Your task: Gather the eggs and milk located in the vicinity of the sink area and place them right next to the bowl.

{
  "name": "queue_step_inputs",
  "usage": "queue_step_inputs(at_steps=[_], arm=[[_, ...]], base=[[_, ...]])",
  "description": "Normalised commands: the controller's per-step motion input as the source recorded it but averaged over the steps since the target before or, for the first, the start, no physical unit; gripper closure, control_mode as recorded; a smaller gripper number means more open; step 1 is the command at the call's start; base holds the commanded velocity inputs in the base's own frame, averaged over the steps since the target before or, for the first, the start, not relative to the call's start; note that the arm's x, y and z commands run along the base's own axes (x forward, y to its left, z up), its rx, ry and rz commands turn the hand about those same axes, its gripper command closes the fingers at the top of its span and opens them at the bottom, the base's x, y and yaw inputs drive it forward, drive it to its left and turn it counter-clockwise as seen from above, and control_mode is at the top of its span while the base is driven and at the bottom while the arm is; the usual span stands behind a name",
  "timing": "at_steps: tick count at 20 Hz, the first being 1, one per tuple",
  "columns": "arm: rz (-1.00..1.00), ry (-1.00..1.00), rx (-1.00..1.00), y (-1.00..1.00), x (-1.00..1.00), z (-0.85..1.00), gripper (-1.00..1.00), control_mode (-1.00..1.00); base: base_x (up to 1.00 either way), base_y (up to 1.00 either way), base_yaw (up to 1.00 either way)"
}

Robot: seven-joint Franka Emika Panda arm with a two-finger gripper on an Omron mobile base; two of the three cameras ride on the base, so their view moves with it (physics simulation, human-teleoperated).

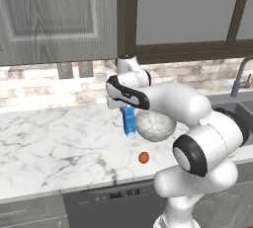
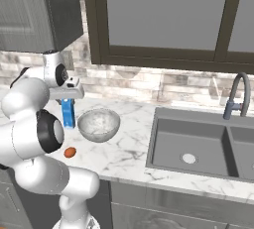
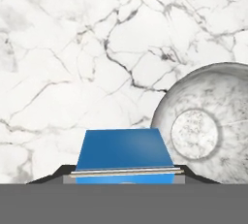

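A white marble counter (image 1: 49, 143) runs beneath grey wood cabinets (image 1: 54, 15), a stone-brick backsplash (image 2: 149, 84) and a dark-framed window (image 2: 163, 15).

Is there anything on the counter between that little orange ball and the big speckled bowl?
No. In the left base view, only bare marble counter lies between the egg and the bowl. The blue milk carton is off to the bowl's side, not between them.

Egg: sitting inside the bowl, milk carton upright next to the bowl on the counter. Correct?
Not quite. The egg lies on the counter in front of the bowl, not inside it; the left base view shows this. The milk carton is upright beside the bowl, but held in the gripper.
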Motion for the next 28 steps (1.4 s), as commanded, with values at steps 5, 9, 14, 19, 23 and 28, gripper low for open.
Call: queue_step_inputs(at_steps=[5,9,14,19,23,28], arm=[[0.0,0.0,0.0,0.0,0.0,-0.09,1.0,-1.0],[0.0,0.0,0.0,0.0,0.0,-0.16,1.0,-1.0],[0.0,0.0,0.0,0.0,0.0,-0.07,1.0,-1.0],[0.0,0.0,0.0,0.0,0.0,-0.01,1.0,-1.0],[0.0,0.0,0.0,0.0,0.0,0.0,1.0,-1.0],[0.0,0.0,0.0,0.0,0.0,0.0,1.0,-1.0]], base=[[0.0,0.0,0.0],[0.0,0.0,0.0],[0.0,0.0,0.0],[0.0,0.0,0.0],[0.0,0.0,0.0],[0.0,0.0,0.0]])
